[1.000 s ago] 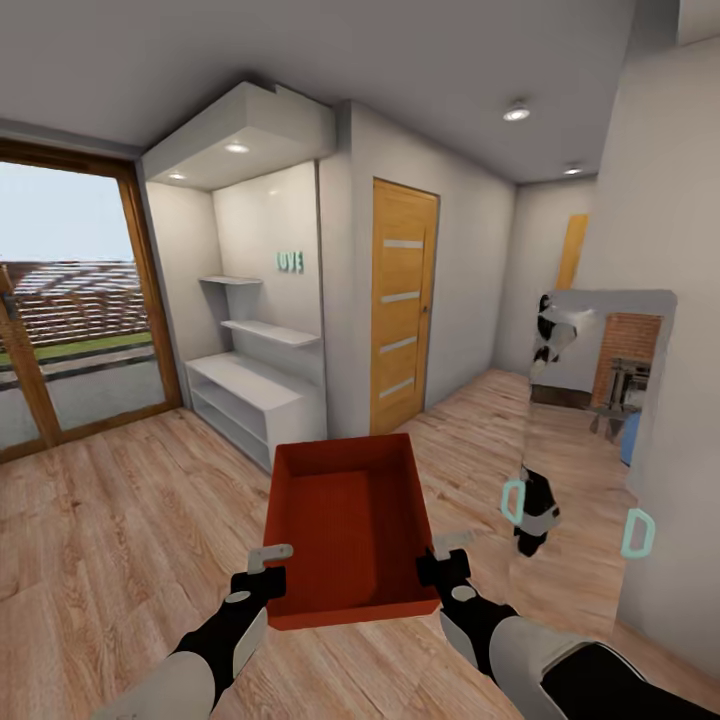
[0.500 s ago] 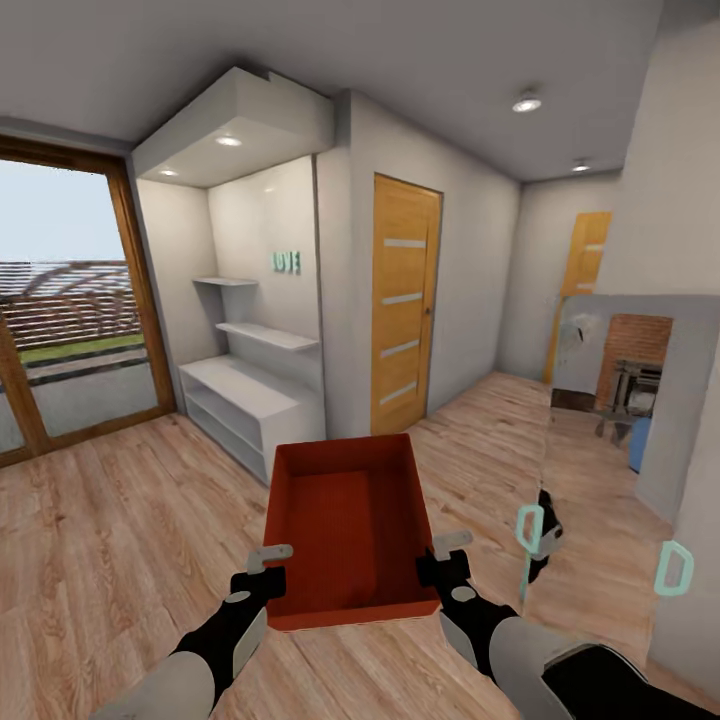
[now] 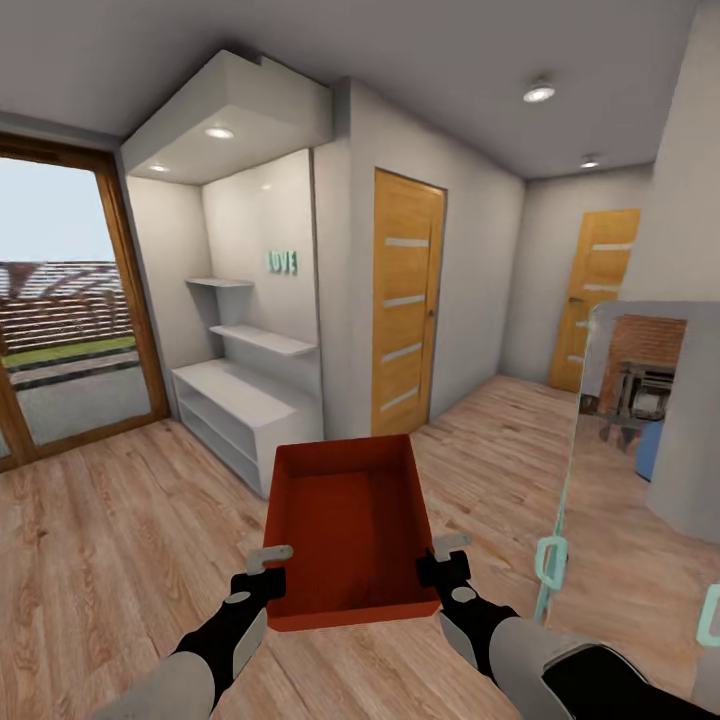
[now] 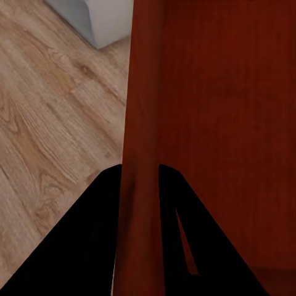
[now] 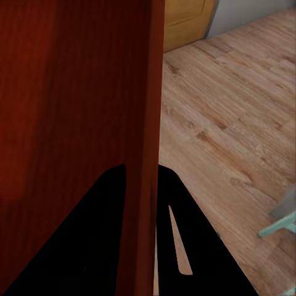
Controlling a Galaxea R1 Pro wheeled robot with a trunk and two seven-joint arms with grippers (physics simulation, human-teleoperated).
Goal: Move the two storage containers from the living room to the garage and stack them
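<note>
1. Red-orange storage container (image 3: 350, 530) held level over the wood-plank floor (image 3: 110, 540), in front of the white shelf unit (image 3: 245, 405).
2. Left gripper (image 3: 268, 572) pinches its left wall.
3. Right gripper (image 3: 440, 560) pinches its right wall.
4. Container empty.

container (image 3: 350, 530) between left tool (image 3: 262, 568) and right tool (image 3: 448, 560) | shelves (image 3: 245, 400) ahead-left | door (image 3: 405, 300) ahead

Red-orange open-top storage container (image 3: 350, 530), empty, level, held above light wood-plank flooring (image 3: 100, 540).
</note>
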